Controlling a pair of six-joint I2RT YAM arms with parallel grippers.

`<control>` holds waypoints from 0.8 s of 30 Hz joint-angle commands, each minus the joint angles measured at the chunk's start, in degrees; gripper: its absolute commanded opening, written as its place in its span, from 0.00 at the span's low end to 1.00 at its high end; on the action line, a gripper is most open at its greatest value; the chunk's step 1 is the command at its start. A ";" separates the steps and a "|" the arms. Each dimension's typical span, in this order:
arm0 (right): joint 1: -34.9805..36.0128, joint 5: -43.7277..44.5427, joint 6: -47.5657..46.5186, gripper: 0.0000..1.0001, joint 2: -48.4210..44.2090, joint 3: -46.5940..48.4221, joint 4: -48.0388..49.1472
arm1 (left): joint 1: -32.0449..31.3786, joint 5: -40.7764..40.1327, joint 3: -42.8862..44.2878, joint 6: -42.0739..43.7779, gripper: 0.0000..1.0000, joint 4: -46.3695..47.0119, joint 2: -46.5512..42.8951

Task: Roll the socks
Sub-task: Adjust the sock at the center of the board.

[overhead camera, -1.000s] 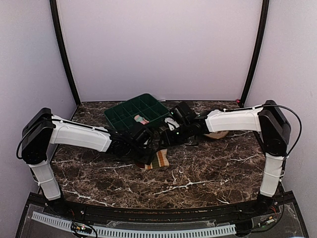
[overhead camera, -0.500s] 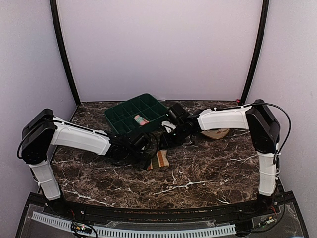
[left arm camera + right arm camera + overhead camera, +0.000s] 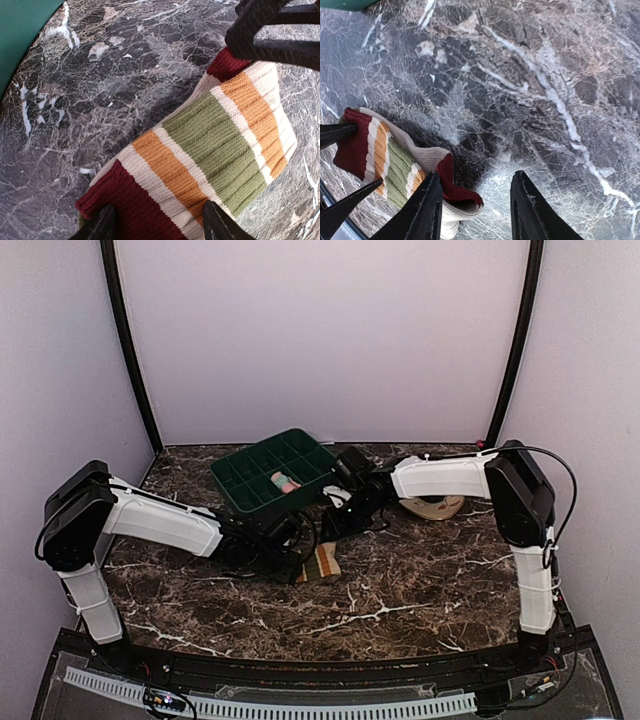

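The striped sock lies flat mid-bench, and the left tool is spread with its tips set down on the maroon end. At the sock's other end (curled up off the marble) stands the right tool, also spread, one finger touching the curl and bare bench in its gap. Beyond, a green tray holds a pink roll in one compartment.

Left arm: stretched low and rightward from its base, forearm nearly level
Left gripper: fingers spread wide, tips angled downward
Right arm: upright at the base, forearm reaching leftward
Right gripper: fingers parted, tipped down, near the left one
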 commanded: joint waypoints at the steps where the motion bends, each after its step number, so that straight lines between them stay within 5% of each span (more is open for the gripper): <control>1: -0.27 -1.96 -1.32 0.42 1.25 1.97 -1.77 | -0.12 0.70 -1.13 -0.15 0.62 -1.23 -0.57; 10: -0.28 -4.02 -2.64 0.38 3.81 4.65 -3.89 | -0.12 1.00 -1.05 -0.05 0.62 -1.01 -0.28; 20: -0.75 -2.26 -3.27 0.02 6.49 7.96 -7.01 | -0.12 0.93 -1.82 -0.30 0.62 -1.47 -0.17; 24: -1.24 0.43 -3.38 0.00 5.28 6.70 -7.42 | -0.12 0.72 -2.44 -0.66 0.62 -1.70 -0.19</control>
